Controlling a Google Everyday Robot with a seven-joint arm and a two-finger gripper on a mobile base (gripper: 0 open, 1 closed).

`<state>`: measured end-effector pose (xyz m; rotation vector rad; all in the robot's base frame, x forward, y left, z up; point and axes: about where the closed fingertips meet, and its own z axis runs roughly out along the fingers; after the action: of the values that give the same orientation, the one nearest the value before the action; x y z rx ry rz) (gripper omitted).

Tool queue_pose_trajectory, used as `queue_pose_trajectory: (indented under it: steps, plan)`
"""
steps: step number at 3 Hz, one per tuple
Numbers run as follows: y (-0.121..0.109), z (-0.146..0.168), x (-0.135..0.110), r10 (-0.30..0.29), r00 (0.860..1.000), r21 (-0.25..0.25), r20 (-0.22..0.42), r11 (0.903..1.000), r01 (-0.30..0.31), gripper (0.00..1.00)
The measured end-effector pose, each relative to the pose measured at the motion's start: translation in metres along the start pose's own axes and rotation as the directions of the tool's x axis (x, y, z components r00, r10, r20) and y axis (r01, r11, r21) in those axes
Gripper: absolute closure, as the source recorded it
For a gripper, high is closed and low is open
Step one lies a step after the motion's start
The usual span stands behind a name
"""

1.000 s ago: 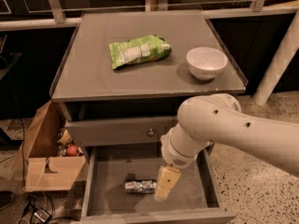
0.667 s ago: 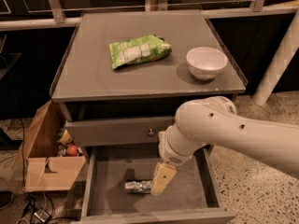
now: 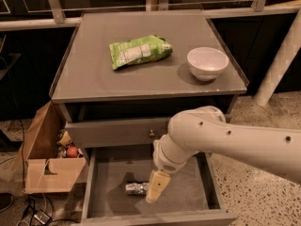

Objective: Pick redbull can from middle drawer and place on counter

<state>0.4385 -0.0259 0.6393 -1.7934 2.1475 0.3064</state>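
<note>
The redbull can (image 3: 135, 188) lies on its side on the floor of the open middle drawer (image 3: 110, 173), left of centre. My gripper (image 3: 156, 186) hangs down inside the drawer at the end of the white arm, its yellowish finger right against the can's right end. The counter (image 3: 94, 74) is the grey cabinet top above.
A green crinkled snack bag (image 3: 138, 51) and a white bowl (image 3: 207, 63) sit on the counter. The upper drawer front with a small knob (image 3: 151, 133) is shut. A cardboard box (image 3: 47, 157) with small items stands on the floor to the left.
My arm and gripper have moved left and slightly lower in the drawer, coming up to the can's right end. The can has not moved.
</note>
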Motion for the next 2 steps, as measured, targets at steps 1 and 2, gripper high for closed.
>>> queue_pose_trajectory:
  steps: [1, 2]
  plan:
    - [-0.0055, 0.0624, -0.0158, 0.008, 0.999, -0.057, 0.037, 0.9983, -0.005, 0.0]
    - [-0.0047, 0.0653, -0.0159, 0.008, 0.999, -0.063, 0.037, 0.998, -0.006, 0.0]
